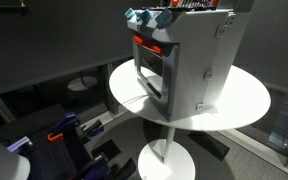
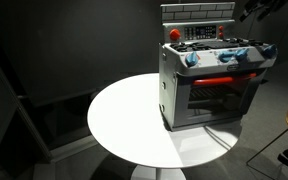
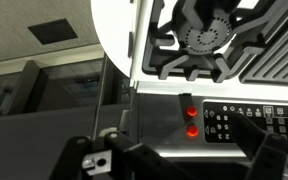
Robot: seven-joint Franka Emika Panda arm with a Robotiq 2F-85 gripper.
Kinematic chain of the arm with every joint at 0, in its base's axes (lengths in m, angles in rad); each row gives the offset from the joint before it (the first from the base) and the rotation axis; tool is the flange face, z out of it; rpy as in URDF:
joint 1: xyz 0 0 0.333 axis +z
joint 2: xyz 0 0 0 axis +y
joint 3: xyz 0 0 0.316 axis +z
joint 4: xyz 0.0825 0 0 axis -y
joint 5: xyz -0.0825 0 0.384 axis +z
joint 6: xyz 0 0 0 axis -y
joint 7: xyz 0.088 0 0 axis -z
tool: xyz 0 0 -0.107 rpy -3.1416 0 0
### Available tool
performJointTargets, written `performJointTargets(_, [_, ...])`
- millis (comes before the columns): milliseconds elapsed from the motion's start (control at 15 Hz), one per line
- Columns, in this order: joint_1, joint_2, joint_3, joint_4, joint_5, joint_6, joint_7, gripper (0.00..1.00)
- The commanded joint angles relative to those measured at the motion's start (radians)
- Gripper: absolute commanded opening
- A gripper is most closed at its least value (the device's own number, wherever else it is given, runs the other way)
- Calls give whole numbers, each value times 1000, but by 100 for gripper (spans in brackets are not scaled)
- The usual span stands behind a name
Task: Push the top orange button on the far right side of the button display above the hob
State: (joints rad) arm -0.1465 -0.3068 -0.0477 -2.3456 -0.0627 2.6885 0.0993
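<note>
The grey cooker (image 2: 174,95) stands on a round white table (image 2: 124,120). Its hob (image 3: 199,40) shows a dark burner grate in the wrist view. Just beyond the hob is the button display (image 3: 249,122), a dark strip with small white marks. Two glowing orange buttons sit beside it, one (image 3: 191,112) nearer the hob and one (image 3: 192,131) farther from it. My gripper (image 3: 182,150) is open and empty, hovering over these buttons without touching them. In an exterior view the gripper (image 2: 254,10) is above the cooker's far top corner, near the display (image 2: 199,33).
Blue round knobs (image 2: 229,55) line the cooker's front above the red-topped glass door (image 2: 219,85). A grey brick-patterned back panel (image 2: 194,12) rises behind the display. The cooker (image 1: 199,60) fills much of the table (image 1: 249,100). Dark equipment (image 1: 69,135) lies on the floor.
</note>
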Motion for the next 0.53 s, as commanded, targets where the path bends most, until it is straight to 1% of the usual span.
performJointTargets(0, [-49, 99, 33, 91, -94, 24, 102, 100])
performJointTargets(267, [-59, 166, 38, 149, -184, 22, 198, 100])
performJointTargets(467, [-43, 203, 30, 186, -211, 10, 245, 100])
